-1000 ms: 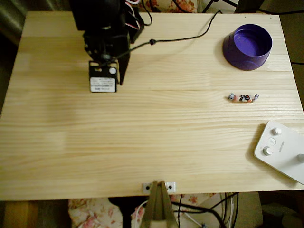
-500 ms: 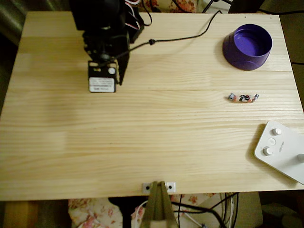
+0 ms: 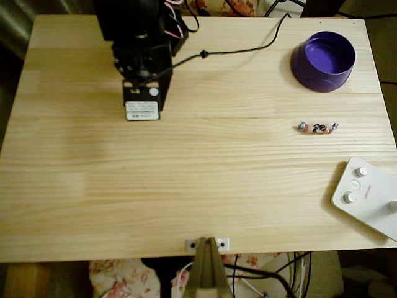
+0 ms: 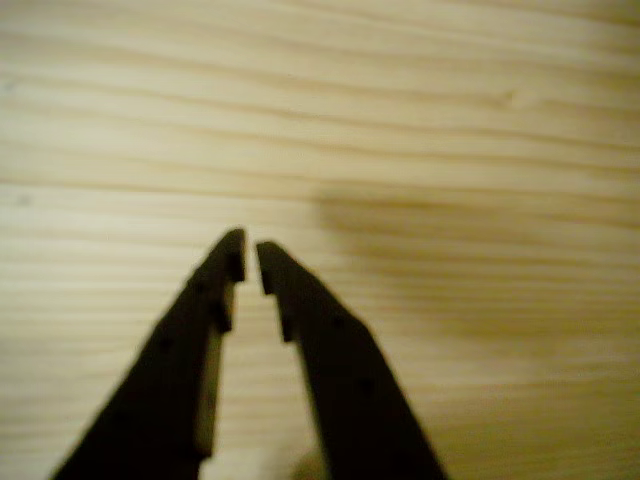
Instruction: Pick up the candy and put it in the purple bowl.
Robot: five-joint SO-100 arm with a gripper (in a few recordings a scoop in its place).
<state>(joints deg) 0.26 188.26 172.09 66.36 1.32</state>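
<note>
The candy [image 3: 317, 128] is a short pinkish-orange strip with dark and white bits, lying flat on the right part of the wooden table [image 3: 198, 180]. Behind it, near the far right corner, stands the purple bowl [image 3: 324, 61], with nothing showing inside. My black arm [image 3: 141, 74] reaches in from the far left, well away from both. In the wrist view my gripper [image 4: 250, 252] hovers over bare wood, its two black fingertips almost touching and nothing between them.
A white device with knobs [image 3: 367, 195] lies at the near right corner. A black cable [image 3: 236, 48] runs across the far side of the table from the arm. A small metal bracket [image 3: 208, 244] sits at the near edge.
The arm has barely moved in the overhead view. The candy and the bowl have stayed put.
</note>
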